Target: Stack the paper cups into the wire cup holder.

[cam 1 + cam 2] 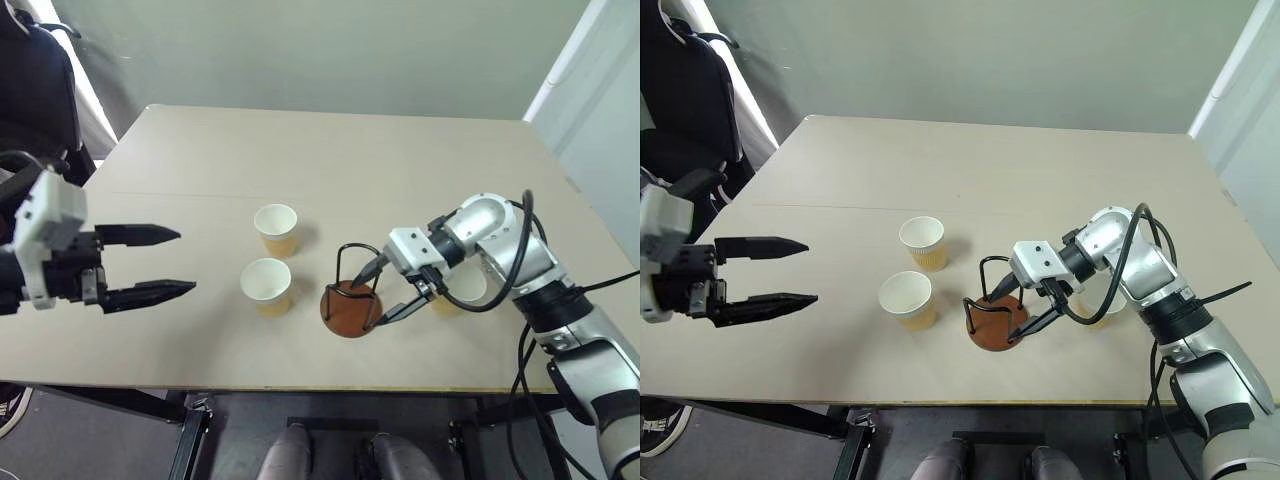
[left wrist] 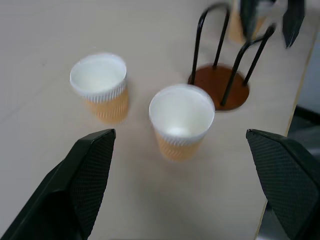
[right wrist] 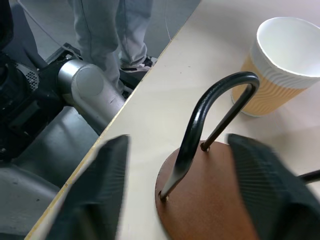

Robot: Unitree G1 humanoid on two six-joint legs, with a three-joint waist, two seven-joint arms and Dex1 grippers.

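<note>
Head views: left hand [image 1: 175, 262] is hovering above the counter's [image 1: 330, 160] left side, fingers spread wide, holding nothing, pointing toward two paper cups. Near cup [image 1: 267, 286] and far cup [image 1: 276, 229] are both standing upright, just beside each other, apart from the hand. Wire cup holder [image 1: 349, 302] is sitting right of the near cup, no cup inside. Right hand [image 1: 379, 295] is reaching in from the right, fingers parted on either side of the holder's near wire loops, gripping nothing; can't tell if they are touching the wires. Third cup [image 1: 462, 291] is standing behind the right wrist, mostly hidden by the arm.

Left wrist view: both wide-spread fingers [image 2: 85, 175] are framing the near cup [image 2: 181, 121], far cup [image 2: 100, 86] beside it, holder [image 2: 220, 85] beyond.

Right wrist view: fingers [image 3: 102, 185] are standing apart around the brown base [image 3: 205, 200] and a wire loop [image 3: 207, 112]; one cup [image 3: 282, 65] is standing past it. A person's legs [image 3: 112, 27] are showing beyond the counter edge.
</note>
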